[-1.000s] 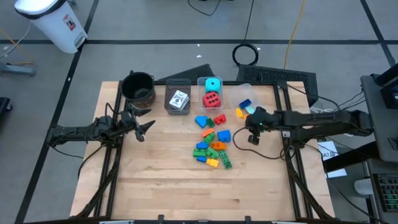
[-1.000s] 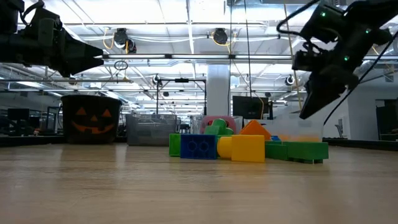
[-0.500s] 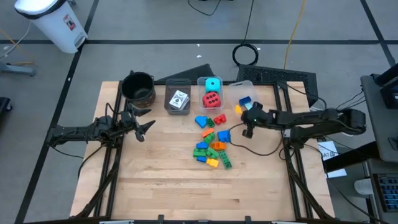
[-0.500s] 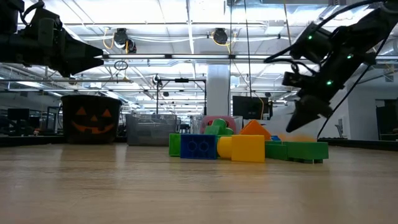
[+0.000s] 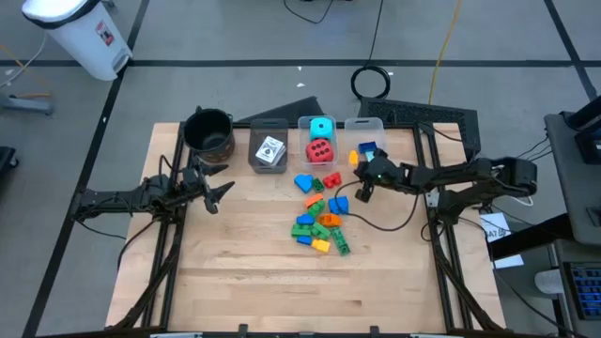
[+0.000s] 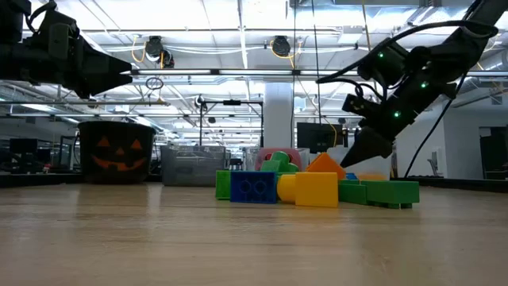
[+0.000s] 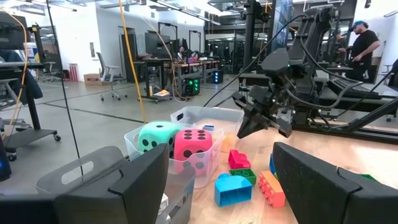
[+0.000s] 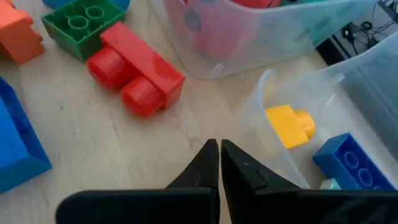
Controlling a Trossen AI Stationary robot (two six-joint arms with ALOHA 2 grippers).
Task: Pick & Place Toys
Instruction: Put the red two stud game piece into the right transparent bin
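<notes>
Several small bricks (image 5: 321, 216), blue, green, orange, yellow and red, lie in a loose pile at the table's middle. My right gripper (image 5: 361, 192) is shut and empty. It hangs just above the wood at the pile's far right, between a red brick (image 8: 135, 73) and a clear bin (image 8: 323, 106) that holds a yellow brick (image 8: 289, 124) and a blue brick (image 8: 348, 163). The red and cyan dotted cubes (image 5: 320, 139) sit in a second clear bin. White cards (image 5: 270, 150) lie in a grey bin. My left gripper (image 5: 220, 191) is open and empty, held above the table's left side.
A black round pot (image 5: 208, 131) stands at the far left corner. The three bins stand in a row along the far edge. Bare wood (image 5: 244, 272) lies on the near half of the table. A cable (image 5: 394, 222) hangs below my right arm, near the pile.
My right gripper has gone toward the table's left edge and down, from beside the right-hand clear bin to just above the wood at the pile's far right. Its arm has stretched out more level. The pile's bricks have stayed where they were.
</notes>
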